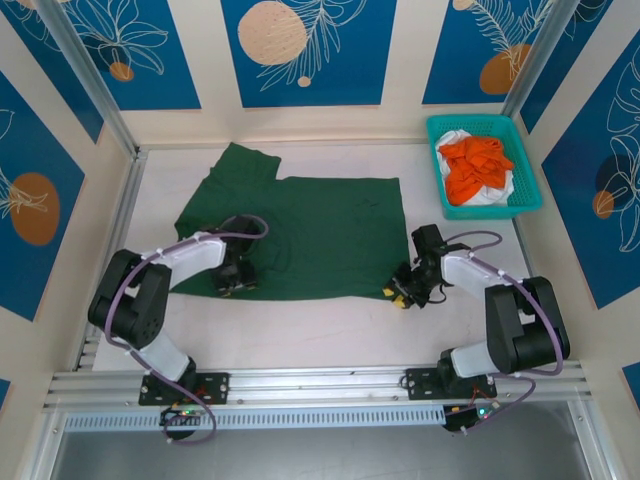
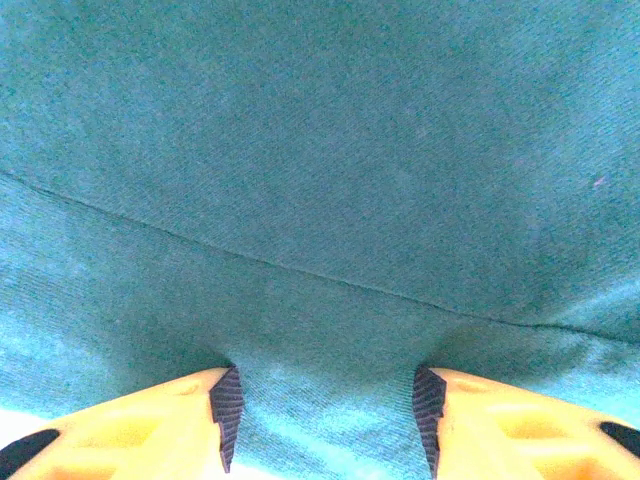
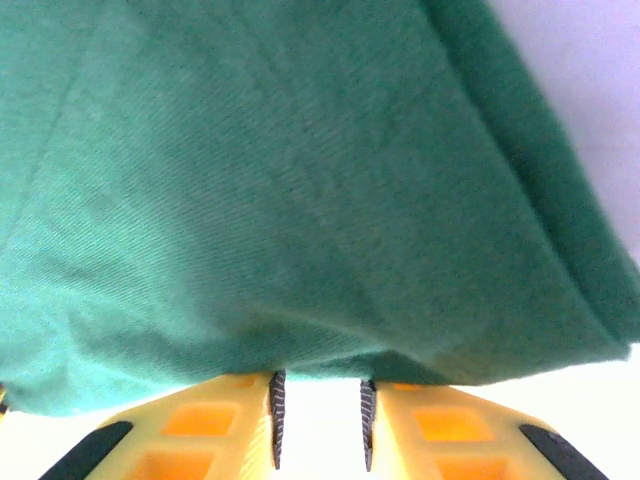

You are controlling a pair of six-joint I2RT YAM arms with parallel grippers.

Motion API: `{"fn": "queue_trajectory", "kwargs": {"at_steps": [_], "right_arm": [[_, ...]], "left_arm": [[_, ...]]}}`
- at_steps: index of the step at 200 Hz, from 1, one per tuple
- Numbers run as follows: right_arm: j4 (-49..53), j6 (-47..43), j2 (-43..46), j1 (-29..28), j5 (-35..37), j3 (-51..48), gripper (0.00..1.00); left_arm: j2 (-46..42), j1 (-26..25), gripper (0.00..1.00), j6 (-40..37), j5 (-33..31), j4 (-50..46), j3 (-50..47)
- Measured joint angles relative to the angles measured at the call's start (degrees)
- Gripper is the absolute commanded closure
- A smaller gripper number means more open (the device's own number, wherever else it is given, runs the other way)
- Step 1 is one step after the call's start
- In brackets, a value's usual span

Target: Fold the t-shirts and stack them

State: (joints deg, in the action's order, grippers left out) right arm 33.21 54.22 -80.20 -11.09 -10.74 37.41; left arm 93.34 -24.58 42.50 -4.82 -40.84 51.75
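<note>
Across the middle of the white table [image 1: 330,330] the big dark green t-shirt [image 1: 320,235] is lying spread out mostly flat, with one sleeve sticking out toward the far left corner and its near hem running left to right just in front of my two arms. Over in the far right corner the teal mesh basket [image 1: 495,213] is sitting well apart from the green one, and it's holding a crumpled orange t-shirt [image 1: 475,165] that is resting on top of a white t-shirt [image 1: 497,196], both just bunched up in there.

My left gripper [image 1: 232,285] is hovering down low at the near left part of the green shirt, right on the cloth by the hem. Looking through the left wrist camera, my fingers [image 2: 228,410] are sitting wide apart and the green fabric is running across the whole gap between them, with a seam line crossing the view above. Not clamping anything on that side as far as I can see.

My right gripper [image 1: 402,292] is sitting at the near right corner of the same shirt. Through the right wrist camera, my fingers [image 3: 277,415] are hanging part open with a clear gap of pale table showing between the pads, and the shirt's edge is draping right over the tips. Honestly I can't tell whether I'm pinching the hem there or just touching it
</note>
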Motion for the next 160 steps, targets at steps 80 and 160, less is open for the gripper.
{"fn": "queue_trajectory", "kwargs": {"at_steps": [80, 160], "right_arm": [[-0.59, 0.96, -0.79, 1.36, -2.36, 3.93, 0.84], [-1.86, 4.37, -4.74, -0.52, -1.46, 1.49, 0.80]], "left_arm": [[-2.91, -0.09, 0.49, -0.63, -0.85, 2.10, -2.91], [-8.39, -0.87, 0.49, 1.18, 0.31, 3.78, -8.37]]}}
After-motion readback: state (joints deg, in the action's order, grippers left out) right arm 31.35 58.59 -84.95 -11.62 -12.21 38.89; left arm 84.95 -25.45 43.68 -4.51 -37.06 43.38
